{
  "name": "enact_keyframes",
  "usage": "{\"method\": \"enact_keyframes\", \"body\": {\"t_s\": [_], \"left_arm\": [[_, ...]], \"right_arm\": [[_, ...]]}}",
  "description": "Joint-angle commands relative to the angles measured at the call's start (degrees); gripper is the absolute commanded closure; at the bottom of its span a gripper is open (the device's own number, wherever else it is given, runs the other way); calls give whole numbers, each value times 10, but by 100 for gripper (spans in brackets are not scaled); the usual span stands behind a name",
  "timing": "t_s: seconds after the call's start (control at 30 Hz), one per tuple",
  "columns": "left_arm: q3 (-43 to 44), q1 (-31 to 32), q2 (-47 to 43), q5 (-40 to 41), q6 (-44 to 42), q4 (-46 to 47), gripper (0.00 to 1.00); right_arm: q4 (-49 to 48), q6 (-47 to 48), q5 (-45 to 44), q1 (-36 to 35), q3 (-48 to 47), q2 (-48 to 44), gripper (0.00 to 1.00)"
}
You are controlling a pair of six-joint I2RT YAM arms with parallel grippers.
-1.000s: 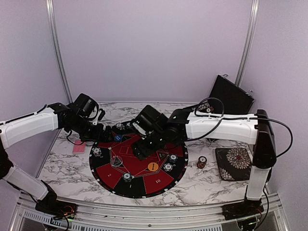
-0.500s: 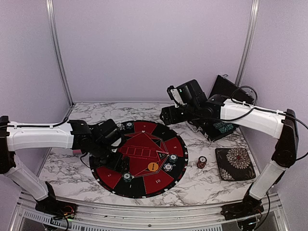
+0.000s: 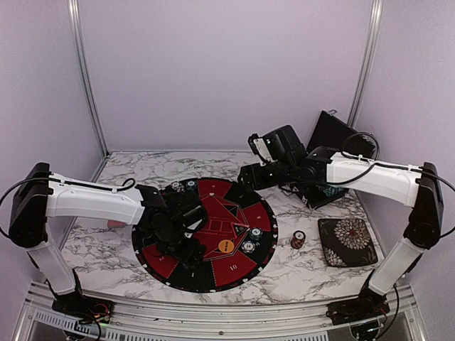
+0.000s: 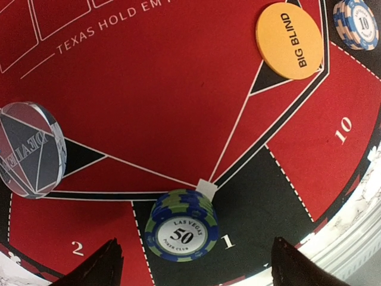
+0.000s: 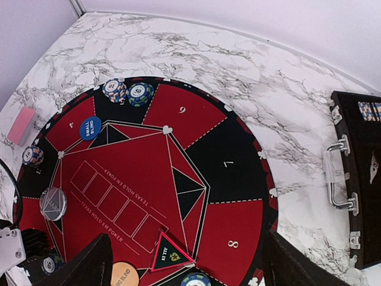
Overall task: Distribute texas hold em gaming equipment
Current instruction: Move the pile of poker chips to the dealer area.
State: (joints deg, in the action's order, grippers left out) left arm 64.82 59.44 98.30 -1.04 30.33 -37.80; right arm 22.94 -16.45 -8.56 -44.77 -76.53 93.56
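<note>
the left gripper (image 4: 193,265) was wide open above a blue chip stack (image 4: 181,226); the right gripper (image 5: 184,262) was wide open too.

Printed in white on the round red-and-black mat (image 4: 178,89): "TEXAS HOLD EM" along the top of the left wrist view, with segment numbers "10" at right, "2" lower left, "1" bottom centre. On the orange disc (image 4: 290,40), upper right: "BIG BLIND". On the blue-green chip stack (image 4: 180,226), bottom centre: "LAS VEGAS 50 POKER CLUB". On the striped chip stack (image 4: 359,21), top right corner: "10". In the right wrist view, on the blue disc (image 5: 90,127) at left: "SMALL BLIND"; on the triangular marker (image 5: 168,255), bottom centre: "ALL IN"; mat numbers "6", "7", "8".
</note>
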Motion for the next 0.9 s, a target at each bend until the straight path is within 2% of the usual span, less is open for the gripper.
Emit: {"method": "enact_keyframes", "body": {"t_s": [0.0, 0.43, 0.7, 0.87], "left_arm": [[19, 3, 26, -3, -18, -16, 14], [24, 3, 61, 2, -29, -11, 27], [20, 3, 64, -3, -28, -7, 39], [19, 8, 67, 0, -27, -8, 41]], "right_arm": [[-16, -5, -5, 4, 1, -25, 17], [-17, -9, -6, 5, 14, -31, 17], [-18, -11, -8, 6, 21, -37, 17], [-23, -13, -9, 6, 29, -41, 17]]}}
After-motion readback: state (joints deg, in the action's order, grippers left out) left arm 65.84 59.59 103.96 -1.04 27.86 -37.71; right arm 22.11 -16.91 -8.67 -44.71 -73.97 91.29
